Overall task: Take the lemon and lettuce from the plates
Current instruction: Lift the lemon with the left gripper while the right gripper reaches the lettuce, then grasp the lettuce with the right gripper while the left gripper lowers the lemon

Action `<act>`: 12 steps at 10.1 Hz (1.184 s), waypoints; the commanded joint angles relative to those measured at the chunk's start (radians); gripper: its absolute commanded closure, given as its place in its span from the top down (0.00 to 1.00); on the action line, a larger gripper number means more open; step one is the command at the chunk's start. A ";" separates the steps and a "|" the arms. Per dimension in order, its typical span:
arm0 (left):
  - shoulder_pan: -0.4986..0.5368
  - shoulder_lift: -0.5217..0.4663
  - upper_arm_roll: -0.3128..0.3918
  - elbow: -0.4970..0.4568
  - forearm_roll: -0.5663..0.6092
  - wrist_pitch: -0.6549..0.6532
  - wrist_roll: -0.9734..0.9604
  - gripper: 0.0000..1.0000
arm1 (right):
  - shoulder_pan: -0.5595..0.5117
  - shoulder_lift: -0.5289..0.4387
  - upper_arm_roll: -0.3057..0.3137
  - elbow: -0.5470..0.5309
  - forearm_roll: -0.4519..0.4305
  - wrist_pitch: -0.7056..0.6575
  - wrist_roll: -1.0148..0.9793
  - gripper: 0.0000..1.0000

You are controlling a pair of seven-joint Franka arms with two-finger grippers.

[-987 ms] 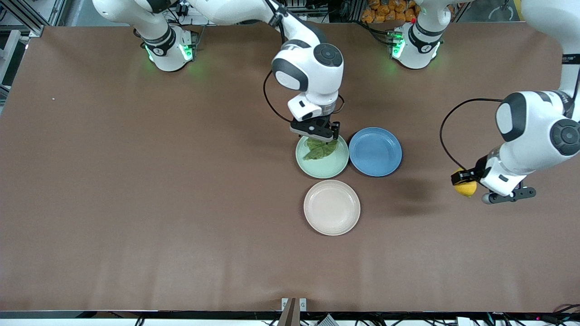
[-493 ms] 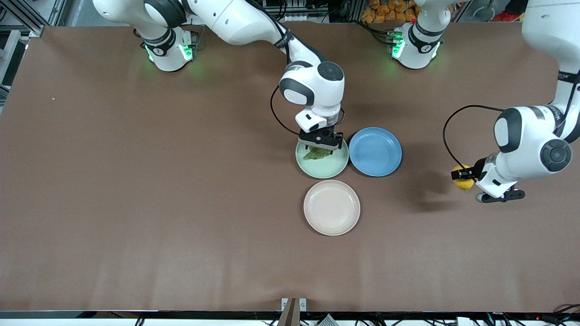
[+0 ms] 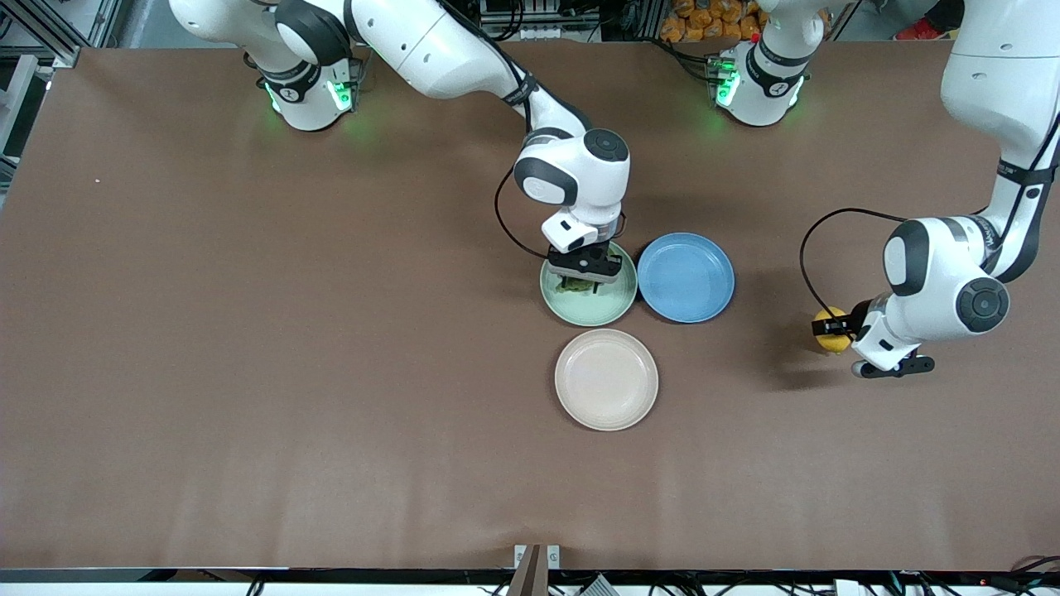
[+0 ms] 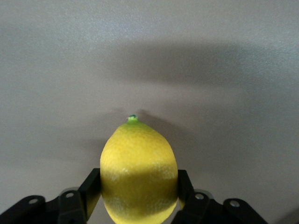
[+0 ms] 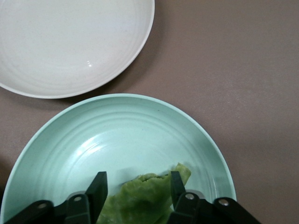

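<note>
The beige-cream plate (image 3: 607,379) lies bare, nearest the front camera. Just beside it and farther off, the mint green plate (image 3: 609,308) sits under the right gripper (image 3: 585,281), whose spread fingers (image 5: 99,187) straddle the lettuce (image 5: 145,196) without visibly pinching it; from the front, the wrist hides most of the leaf. The blue plate (image 3: 686,276) lies beside the green one. Toward the left arm's end of the table, the left gripper (image 3: 828,328) hangs low over the bare brown table (image 3: 248,331), clamped on the lemon (image 4: 138,171), whose lower end is cut off in the left wrist view.
</note>
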 commanded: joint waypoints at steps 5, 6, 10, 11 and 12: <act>-0.035 -0.053 -0.042 0.058 0.022 -0.001 -0.007 1.00 | 0.020 0.028 -0.002 0.029 -0.061 -0.009 0.034 0.42; -0.043 -0.064 -0.068 0.078 0.021 -0.001 -0.013 1.00 | 0.020 0.028 -0.002 0.028 -0.065 -0.009 0.034 0.28; -0.041 -0.121 -0.123 0.091 0.012 -0.001 -0.072 1.00 | 0.011 0.028 -0.001 0.014 -0.094 -0.007 0.029 0.00; -0.041 -0.130 -0.132 0.095 0.012 -0.001 -0.088 1.00 | 0.005 0.016 0.001 0.015 -0.089 -0.021 0.017 0.00; -0.043 -0.138 -0.134 0.107 0.012 -0.001 -0.105 1.00 | -0.012 -0.011 0.002 0.017 -0.080 -0.030 0.013 0.00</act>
